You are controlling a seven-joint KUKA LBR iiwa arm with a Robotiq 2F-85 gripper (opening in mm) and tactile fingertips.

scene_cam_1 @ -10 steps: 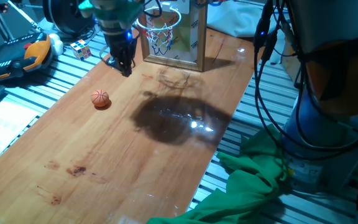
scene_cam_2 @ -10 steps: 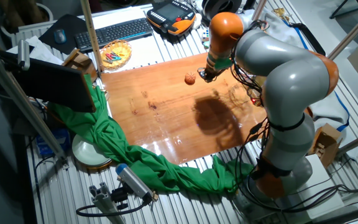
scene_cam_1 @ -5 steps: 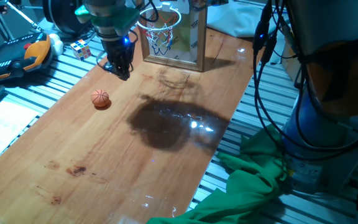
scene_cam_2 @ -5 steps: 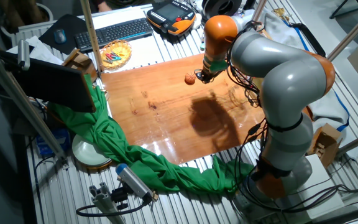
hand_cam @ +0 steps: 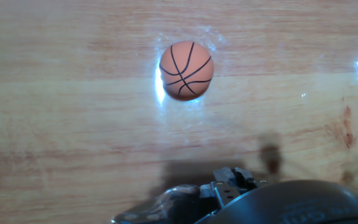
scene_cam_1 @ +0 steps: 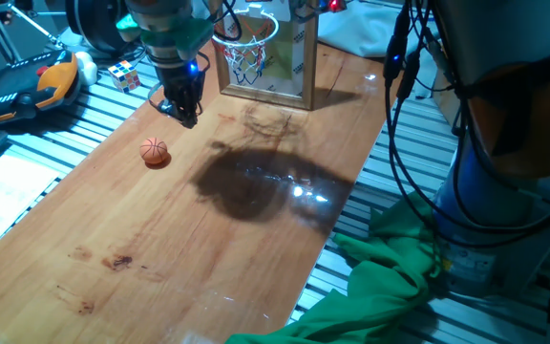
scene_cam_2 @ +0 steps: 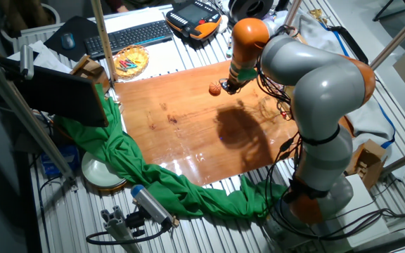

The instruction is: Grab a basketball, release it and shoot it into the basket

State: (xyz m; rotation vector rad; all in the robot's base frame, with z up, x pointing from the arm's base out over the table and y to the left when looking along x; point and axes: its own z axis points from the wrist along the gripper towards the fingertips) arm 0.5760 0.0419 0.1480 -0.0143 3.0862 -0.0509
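The basketball (scene_cam_1: 155, 151) is a small orange ball with dark seams, lying loose on the wooden table (scene_cam_1: 256, 248). It also shows in the other fixed view (scene_cam_2: 214, 89) and in the hand view (hand_cam: 186, 70). My gripper (scene_cam_1: 186, 115) hangs well above the table, a short way behind and right of the ball, not touching it; in the other fixed view (scene_cam_2: 227, 85) it is right beside the ball. Its dark fingers taper to a narrow tip; they are shut. The basket (scene_cam_1: 245, 40), white rim and net on a wooden-framed backboard (scene_cam_1: 289, 57), stands at the table's far end.
A multicoloured puzzle cube (scene_cam_1: 125, 75) and an orange-black pendant (scene_cam_1: 27, 86) lie off the table's left edge. A green cloth (scene_cam_1: 380, 277) hangs at the right front. Cables (scene_cam_1: 418, 115) and the robot base stand to the right.
The gripper has moved down a little, staying well above the table. The ball has not moved.
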